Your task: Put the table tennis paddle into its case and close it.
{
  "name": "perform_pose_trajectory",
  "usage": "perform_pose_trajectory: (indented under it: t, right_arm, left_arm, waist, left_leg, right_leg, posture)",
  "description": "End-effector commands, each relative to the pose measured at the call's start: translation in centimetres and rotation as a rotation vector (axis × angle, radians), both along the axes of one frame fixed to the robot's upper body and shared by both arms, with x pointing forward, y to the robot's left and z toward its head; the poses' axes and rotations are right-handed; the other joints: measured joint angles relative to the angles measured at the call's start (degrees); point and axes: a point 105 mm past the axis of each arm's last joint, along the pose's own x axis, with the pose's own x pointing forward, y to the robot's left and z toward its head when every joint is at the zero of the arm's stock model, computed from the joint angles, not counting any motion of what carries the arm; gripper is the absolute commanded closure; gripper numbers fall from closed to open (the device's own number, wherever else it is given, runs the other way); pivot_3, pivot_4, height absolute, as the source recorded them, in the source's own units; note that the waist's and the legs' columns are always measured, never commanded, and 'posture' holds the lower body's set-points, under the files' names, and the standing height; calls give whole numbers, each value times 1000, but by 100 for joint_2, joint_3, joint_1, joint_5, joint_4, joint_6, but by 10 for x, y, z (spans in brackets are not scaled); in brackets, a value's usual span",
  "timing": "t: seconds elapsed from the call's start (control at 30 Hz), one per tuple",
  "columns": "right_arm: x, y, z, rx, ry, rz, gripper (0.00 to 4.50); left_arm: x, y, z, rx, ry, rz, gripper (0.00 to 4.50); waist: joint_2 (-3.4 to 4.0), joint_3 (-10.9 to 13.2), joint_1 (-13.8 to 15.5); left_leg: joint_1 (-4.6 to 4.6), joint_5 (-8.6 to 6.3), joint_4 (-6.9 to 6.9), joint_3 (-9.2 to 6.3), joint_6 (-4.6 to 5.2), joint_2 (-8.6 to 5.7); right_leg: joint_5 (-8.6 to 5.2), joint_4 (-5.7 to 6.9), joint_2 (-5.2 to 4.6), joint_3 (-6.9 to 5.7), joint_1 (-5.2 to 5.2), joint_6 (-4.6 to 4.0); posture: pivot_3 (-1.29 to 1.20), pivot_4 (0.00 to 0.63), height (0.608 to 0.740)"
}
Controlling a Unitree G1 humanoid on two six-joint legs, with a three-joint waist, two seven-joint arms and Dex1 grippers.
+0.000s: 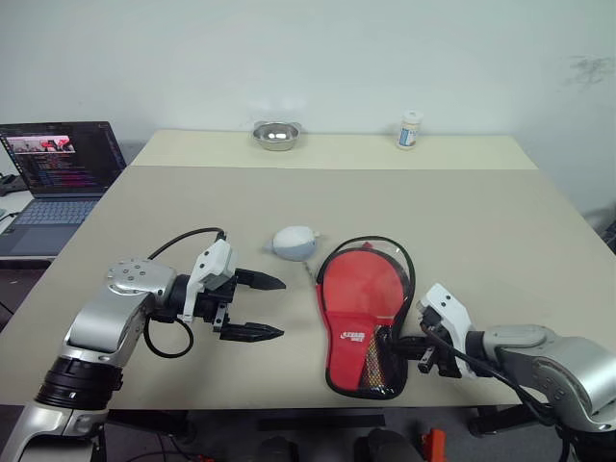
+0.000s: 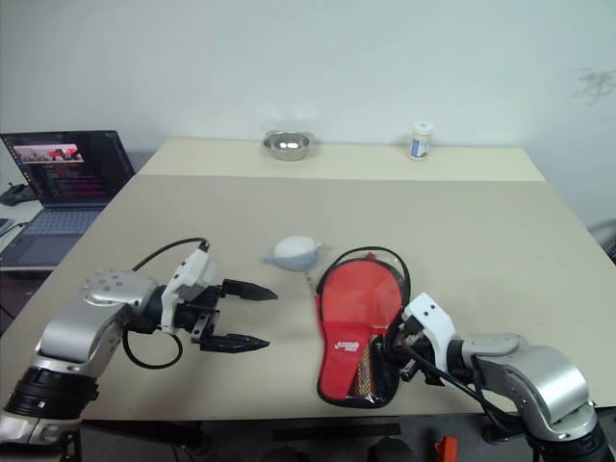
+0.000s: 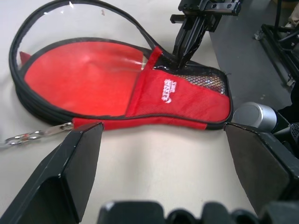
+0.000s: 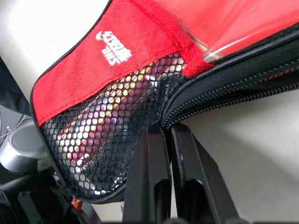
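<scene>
A: Where's your red fabric paddle-shaped case [image 1: 361, 322]?

B: Mid-table, long axis toward you, red paddle face [image 3: 88, 81] inside. Your right gripper [image 1: 421, 354], fingers pressed together, sits at its handle-end zip edge; the left gripper [image 1: 262, 307], spread, is well apart.

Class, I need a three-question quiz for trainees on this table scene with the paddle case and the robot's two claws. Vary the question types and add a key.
1. True or false: the left claw is open and apart from the case.
2. Which thing lies on the table nearest the round end of the case?
A. a small grey-white pouch
B. a metal bowl
C. a white bottle
3. Fill in: the right claw is shut, its tips at the case's ____ end, by the black mesh.

Key: 1 true; 2 A; 3 narrow (handle).
</scene>
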Motion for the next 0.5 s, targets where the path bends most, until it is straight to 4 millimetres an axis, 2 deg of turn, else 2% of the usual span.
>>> perform_pose_trajectory:
  t: [0.03,0.3,0.5]
  right_arm:
    - [-2,-7,9,-8,-26,8,4494]
    - [-1,-21,11,-45,-28,-9,4494]
    - [0,-23,9,-52,-24,-21,4494]
  left_arm:
    - [-4,-3,7,7,-29,-43,0]
    - [-2,-4,5,8,-33,-42,0]
    - [0,-5,4,1,-42,-34,0]
  waist:
    - [-1,0,0]
    - [-3,2,3]
    - [-3,2,3]
  left_leg:
    - [0,0,0,0,0,0]
    - [0,0,0,-1,0,0]
    - [0,0,0,-2,0,0]
  right_leg:
    - [0,0,0,0,0,0]
    - [0,-4,0,-1,3,1]
    - [0,-5,0,-1,3,1]
  posture:
    - [0,150,740]
    - [0,150,740]
    - [0,150,740]
